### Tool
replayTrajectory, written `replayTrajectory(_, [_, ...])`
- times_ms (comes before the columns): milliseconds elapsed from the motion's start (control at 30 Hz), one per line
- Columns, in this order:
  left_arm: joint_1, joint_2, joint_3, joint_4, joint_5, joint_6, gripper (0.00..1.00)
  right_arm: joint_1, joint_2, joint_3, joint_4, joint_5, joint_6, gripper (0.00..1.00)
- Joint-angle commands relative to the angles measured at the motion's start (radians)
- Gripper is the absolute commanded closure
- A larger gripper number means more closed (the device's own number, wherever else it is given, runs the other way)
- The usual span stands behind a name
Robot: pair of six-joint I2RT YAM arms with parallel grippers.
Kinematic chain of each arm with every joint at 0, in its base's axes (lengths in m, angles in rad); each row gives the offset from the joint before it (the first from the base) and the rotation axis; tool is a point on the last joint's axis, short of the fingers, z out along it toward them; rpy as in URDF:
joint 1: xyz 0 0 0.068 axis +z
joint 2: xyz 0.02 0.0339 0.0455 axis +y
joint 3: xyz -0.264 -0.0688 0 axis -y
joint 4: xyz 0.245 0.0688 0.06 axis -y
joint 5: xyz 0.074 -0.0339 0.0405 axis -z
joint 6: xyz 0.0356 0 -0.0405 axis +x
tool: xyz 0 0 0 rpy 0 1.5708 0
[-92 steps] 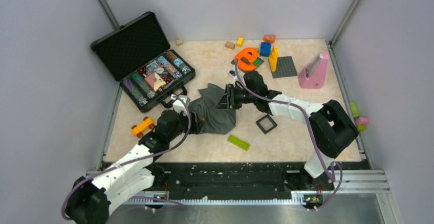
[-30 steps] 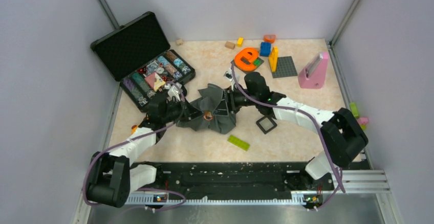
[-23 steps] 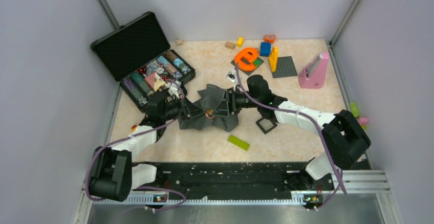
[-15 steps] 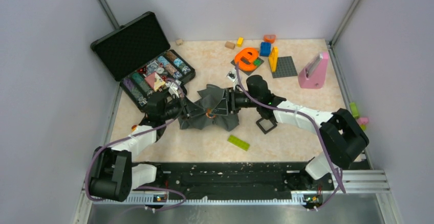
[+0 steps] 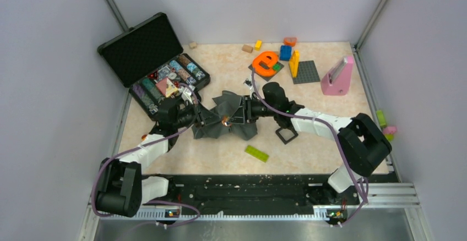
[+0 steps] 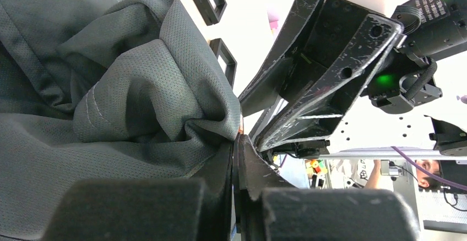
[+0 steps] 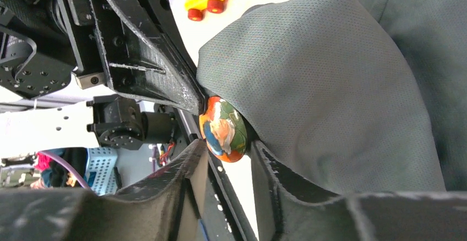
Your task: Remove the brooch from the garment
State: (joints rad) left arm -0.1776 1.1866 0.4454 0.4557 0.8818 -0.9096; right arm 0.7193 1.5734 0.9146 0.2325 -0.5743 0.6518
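My two left fingers [image 6: 256, 172] were pinched together on a fold of the one dark grey T-shirt [image 6: 137, 87], and my two right fingers [image 7: 275, 177] were closing around its single orange-brown brooch [image 7: 223, 130], with two black square frames [image 6: 223, 59] on the table [image 5: 308, 147].

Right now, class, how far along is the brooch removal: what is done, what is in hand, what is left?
Done: the left pincer grips a fold of the garment beside the brooch. In hand: the right pincer straddles the brooch, not yet closed on it. Left: the brooch lies against the cloth, so pulling it free remains.
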Motion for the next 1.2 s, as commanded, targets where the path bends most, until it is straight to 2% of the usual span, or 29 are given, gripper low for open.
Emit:
replayTrajectory(0, [0.004,-0.008,0.035,0.045,0.034,0.013,1.00,0.007,0.029,0.024,0.108,-0.057,0.030,0.67])
replayTrajectory(300, [0.004,-0.001,0.043,0.012,0.014,0.067,0.99,0.011,0.021,0.034,0.103,-0.072,0.062,0.92])
replayTrajectory(400, [0.004,-0.029,0.057,-0.068,-0.024,0.142,0.77,0.011,0.014,0.054,0.009,-0.036,0.077,1.00])
replayTrajectory(433, [0.004,-0.044,0.065,-0.117,-0.049,0.178,0.66,0.011,0.013,0.058,-0.017,-0.020,0.090,1.00])
replayTrajectory(500, [0.004,-0.085,0.083,-0.224,-0.117,0.253,0.52,0.008,0.010,0.061,-0.072,0.014,0.134,1.00])
replayTrajectory(600, [0.004,-0.183,0.080,-0.323,-0.225,0.342,0.41,-0.001,0.026,0.074,-0.140,0.029,0.226,1.00])
replayTrajectory(767, [-0.014,-0.368,-0.036,-0.208,-0.299,0.434,0.38,-0.003,0.074,0.164,-0.359,0.102,0.407,1.00])
replayTrajectory(833, [-0.058,-0.440,-0.082,-0.152,-0.340,0.531,0.38,0.000,0.068,0.180,-0.418,0.117,0.492,1.00])
replayTrajectory(933, [-0.148,-0.523,-0.131,-0.093,-0.415,0.663,0.32,0.000,0.054,0.214,-0.499,0.126,0.588,1.00])
replayTrajectory(1033, [-0.240,-0.558,-0.178,-0.011,-0.484,0.796,0.31,-0.003,0.047,0.254,-0.564,0.104,0.665,1.00])
replayTrajectory(1167, [-0.302,-0.545,-0.230,0.085,-0.521,0.913,0.32,-0.003,0.040,0.262,-0.535,0.052,0.740,1.00])
